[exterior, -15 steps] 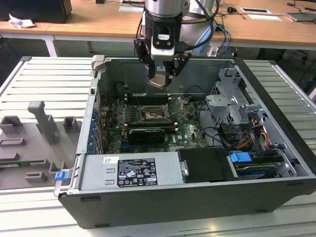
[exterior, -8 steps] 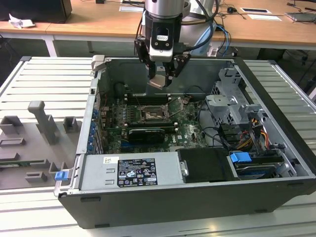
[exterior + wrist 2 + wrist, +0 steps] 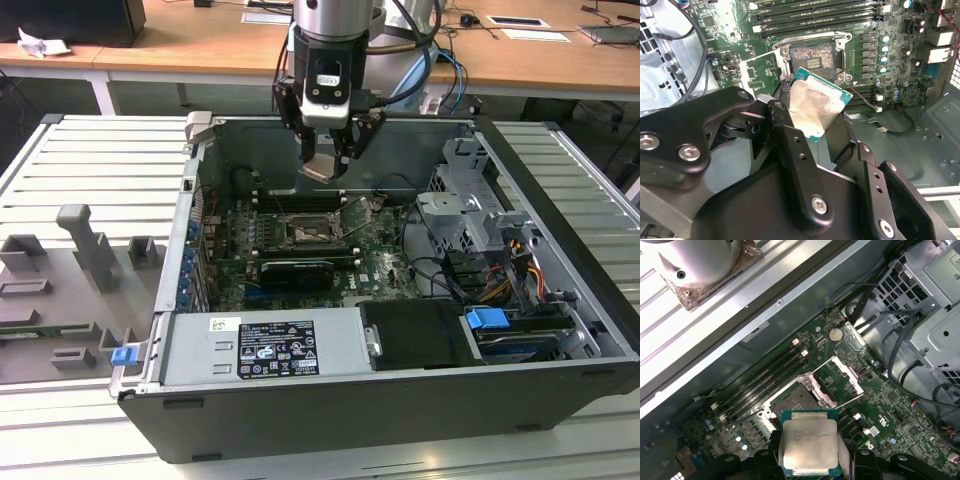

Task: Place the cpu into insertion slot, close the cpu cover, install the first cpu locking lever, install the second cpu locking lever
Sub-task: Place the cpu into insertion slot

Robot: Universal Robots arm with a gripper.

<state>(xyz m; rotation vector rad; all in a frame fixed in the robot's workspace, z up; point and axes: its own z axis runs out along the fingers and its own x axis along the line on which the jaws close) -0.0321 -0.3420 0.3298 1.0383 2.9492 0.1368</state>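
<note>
My gripper [image 3: 326,158] hangs over the open computer case and is shut on the cpu [image 3: 318,168], a pale silver square chip with a green edge. The second wrist view shows the cpu [image 3: 815,104] [image 3: 807,447] held tilted between black fingers [image 3: 785,127]. It sits a little above and to one side of the insertion slot [image 3: 812,57] [image 3: 790,400]. The slot [image 3: 305,233] lies bare, its dark contact field showing inside a silver rim. The cpu cover [image 3: 760,75] [image 3: 840,376] is swung open beside the slot. A thin locking lever [image 3: 850,401] stands raised.
Long black memory slots [image 3: 815,15] run beside the socket. A metal drive cage [image 3: 470,215] with cables [image 3: 515,275] fills the case on the exterior view's right. The power supply [image 3: 265,345] lies at the front. Grey fixtures [image 3: 90,250] stand on the table at the exterior view's left.
</note>
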